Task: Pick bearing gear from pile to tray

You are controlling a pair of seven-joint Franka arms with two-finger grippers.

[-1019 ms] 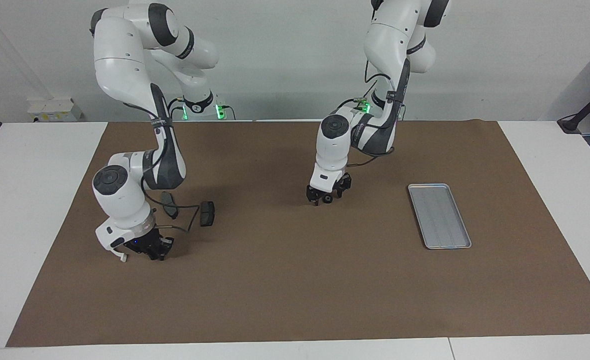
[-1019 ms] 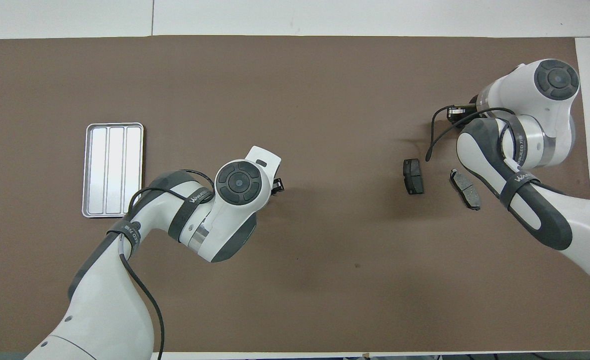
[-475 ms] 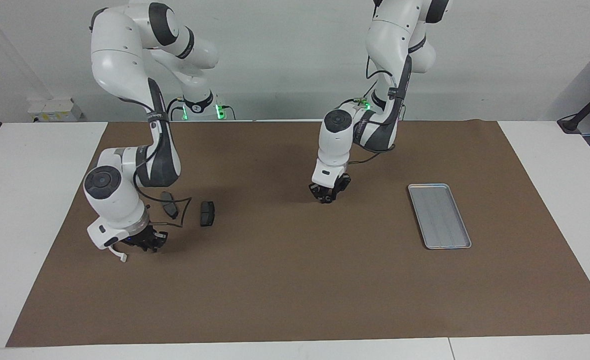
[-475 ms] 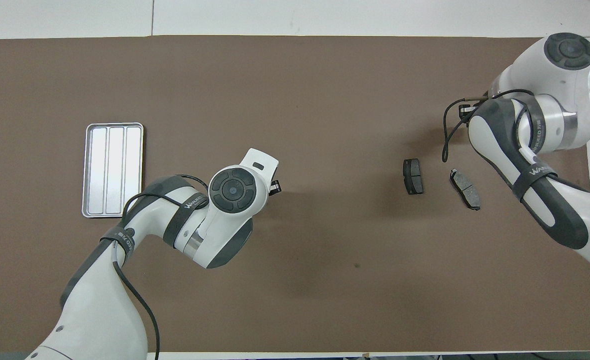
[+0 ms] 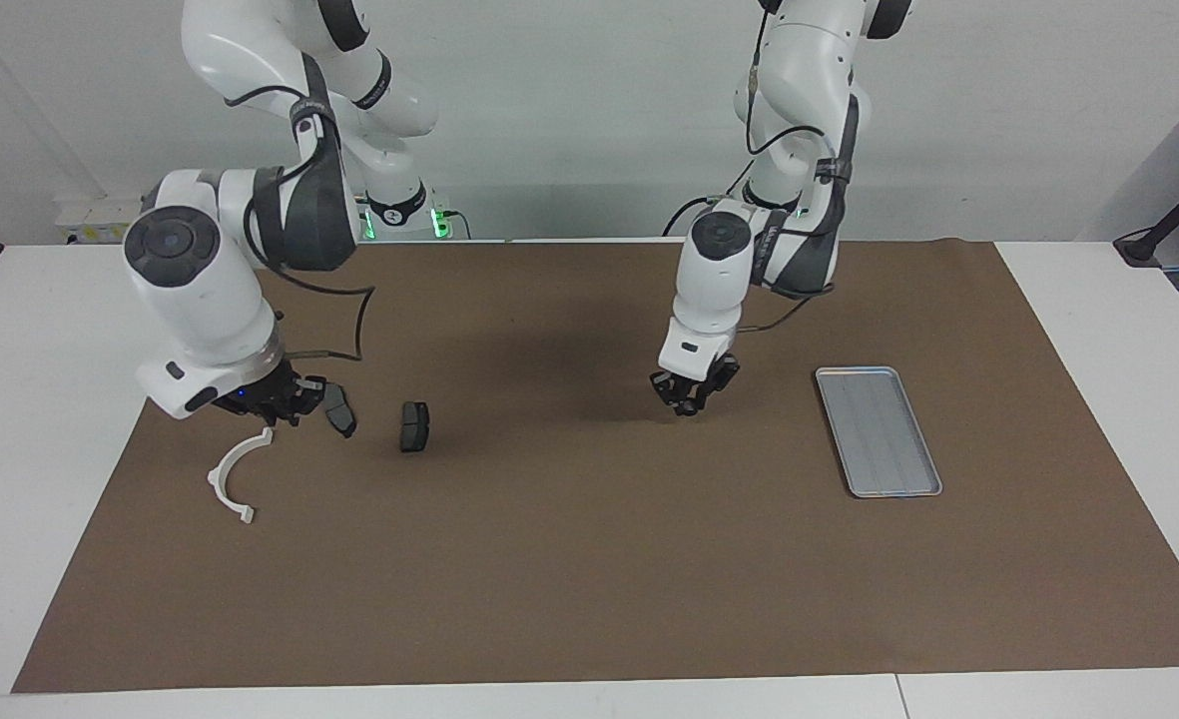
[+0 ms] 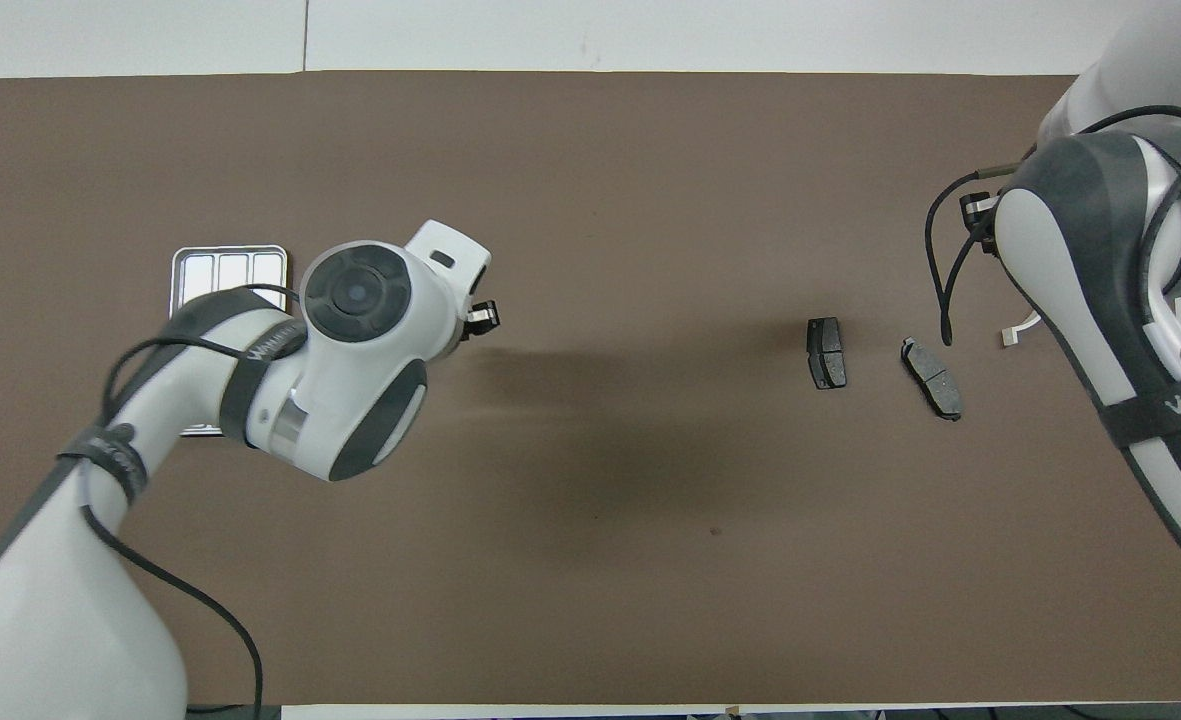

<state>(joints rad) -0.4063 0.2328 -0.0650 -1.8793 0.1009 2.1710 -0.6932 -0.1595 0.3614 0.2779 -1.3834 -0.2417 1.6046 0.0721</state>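
My left gripper [image 5: 689,396] hangs a little above the brown mat, between the pile and the tray [image 5: 879,429]. It is shut on a small black round piece, the bearing gear. In the overhead view the same gripper [image 6: 481,317] shows beside the tray [image 6: 228,275], which the left arm half covers. The pile lies toward the right arm's end: a white curved arc [image 5: 233,479] and two dark brake pads [image 5: 414,425] [image 5: 339,409]. My right gripper [image 5: 275,402] is shut and raised over the arc and the nearer pad. I cannot tell what it holds.
The brown mat [image 5: 589,559] covers most of the white table. From overhead the two pads [image 6: 827,352] [image 6: 932,377] lie side by side, and only one tip of the arc [image 6: 1015,333] shows past the right arm.
The left gripper closed on the small black piece, lifted it and moved toward the tray. The right arm rose from the mat and uncovered the white arc.
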